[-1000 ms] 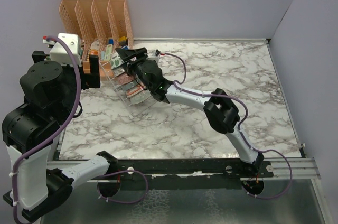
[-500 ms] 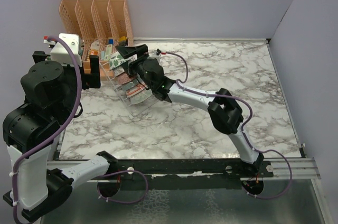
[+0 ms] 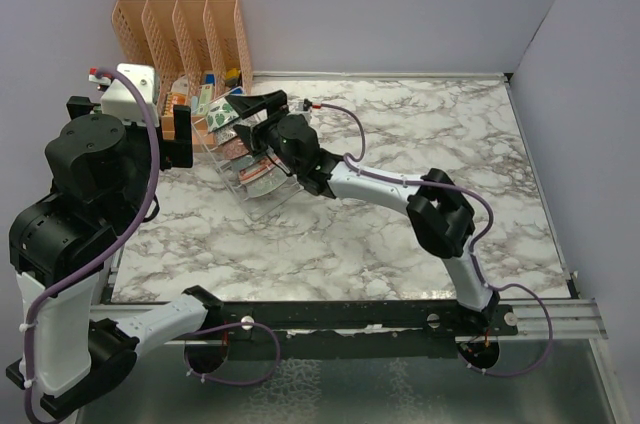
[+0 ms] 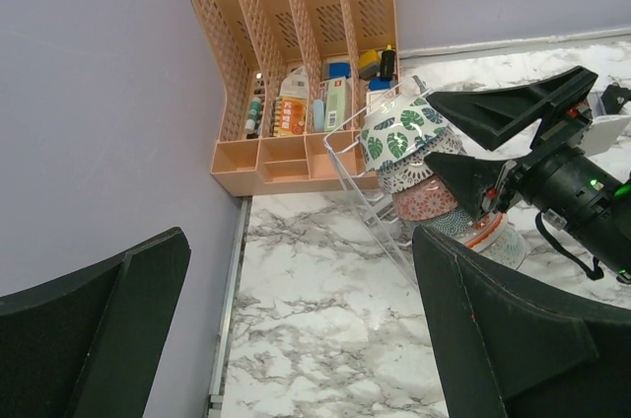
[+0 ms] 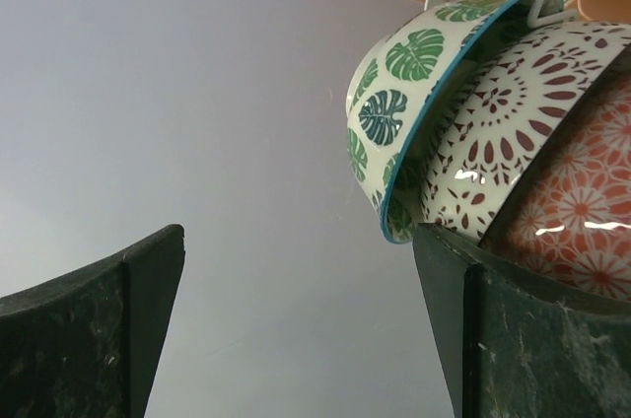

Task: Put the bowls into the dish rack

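Observation:
The wire dish rack (image 3: 262,194) stands at the back left, in front of the orange organizer. Several bowls stand on edge in it in a row. In the left wrist view the green leaf-patterned bowl (image 4: 398,132) is farthest back, then the white bowl with dark lattice (image 4: 418,172), a red-patterned bowl (image 4: 427,199) and a red-rimmed bowl (image 4: 490,237). My right gripper (image 3: 246,116) is open and empty beside the leaf bowl (image 5: 392,93), its right finger next to the lattice bowl (image 5: 505,127). My left gripper (image 4: 301,339) is open and empty, held high at the left.
The orange slotted organizer (image 3: 180,26) with small bottles and boxes fills the back left corner against the walls. The rack's wire (image 4: 365,186) leans toward it. The left arm's big body (image 3: 85,194) stands at the table's left edge.
My right gripper has drawn back a little to the right, away from the rack, still open. The left arm has barely shifted.

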You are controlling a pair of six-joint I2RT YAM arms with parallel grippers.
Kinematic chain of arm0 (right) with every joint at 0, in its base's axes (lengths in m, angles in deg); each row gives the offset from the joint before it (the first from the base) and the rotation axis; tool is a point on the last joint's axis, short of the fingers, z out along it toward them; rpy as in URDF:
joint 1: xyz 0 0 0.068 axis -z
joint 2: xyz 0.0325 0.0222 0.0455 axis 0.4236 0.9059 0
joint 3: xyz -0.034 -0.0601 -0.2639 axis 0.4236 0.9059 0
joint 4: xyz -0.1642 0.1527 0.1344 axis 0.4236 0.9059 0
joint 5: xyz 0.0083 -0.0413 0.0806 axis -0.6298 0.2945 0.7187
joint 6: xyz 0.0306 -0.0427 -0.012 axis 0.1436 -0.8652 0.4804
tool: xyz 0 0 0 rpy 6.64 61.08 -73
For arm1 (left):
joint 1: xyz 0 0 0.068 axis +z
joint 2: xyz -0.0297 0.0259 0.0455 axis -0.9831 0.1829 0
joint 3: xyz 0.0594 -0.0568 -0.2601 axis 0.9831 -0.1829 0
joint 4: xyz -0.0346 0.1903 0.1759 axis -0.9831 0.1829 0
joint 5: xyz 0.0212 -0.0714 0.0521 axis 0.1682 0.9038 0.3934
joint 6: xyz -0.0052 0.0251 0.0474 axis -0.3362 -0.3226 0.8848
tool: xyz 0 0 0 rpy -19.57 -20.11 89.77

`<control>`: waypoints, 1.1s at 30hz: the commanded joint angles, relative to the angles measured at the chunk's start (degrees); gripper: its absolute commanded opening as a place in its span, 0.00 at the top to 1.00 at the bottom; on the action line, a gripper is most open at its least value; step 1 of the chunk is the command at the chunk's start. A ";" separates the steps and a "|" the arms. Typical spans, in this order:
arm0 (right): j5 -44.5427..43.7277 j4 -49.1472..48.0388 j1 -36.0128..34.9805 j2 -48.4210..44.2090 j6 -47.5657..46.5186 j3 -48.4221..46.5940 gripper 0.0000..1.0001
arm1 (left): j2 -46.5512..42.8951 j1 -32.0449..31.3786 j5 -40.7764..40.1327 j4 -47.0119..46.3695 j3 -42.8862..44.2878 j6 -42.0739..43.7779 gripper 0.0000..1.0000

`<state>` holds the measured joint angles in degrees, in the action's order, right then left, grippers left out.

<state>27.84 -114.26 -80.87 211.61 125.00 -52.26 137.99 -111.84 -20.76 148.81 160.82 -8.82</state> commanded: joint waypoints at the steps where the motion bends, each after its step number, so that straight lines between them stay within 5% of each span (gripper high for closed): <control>1: 1.78 1.96 -0.33 -4.08 -0.04 2.70 0.00 | 0.10 -0.41 -0.58 0.03 0.03 -0.06 0.01; 12: 8.69 8.66 -0.35 -17.21 -8.03 14.50 0.00 | 2.50 -0.41 0.70 1.43 1.91 -1.38 0.01; 22: 5.15 37.83 0.72 -31.05 -34.83 14.47 0.00 | 11.96 -0.40 9.80 8.44 12.17 -14.09 0.01; 33: -11.46 64.45 0.88 -38.70 -56.69 11.07 0.00 | 18.89 -0.36 16.79 1.47 6.57 -28.68 0.01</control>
<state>26.07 -65.32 -80.33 173.31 78.86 -38.34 154.30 -111.95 -7.49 153.58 167.44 -31.55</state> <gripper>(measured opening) 0.994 0.989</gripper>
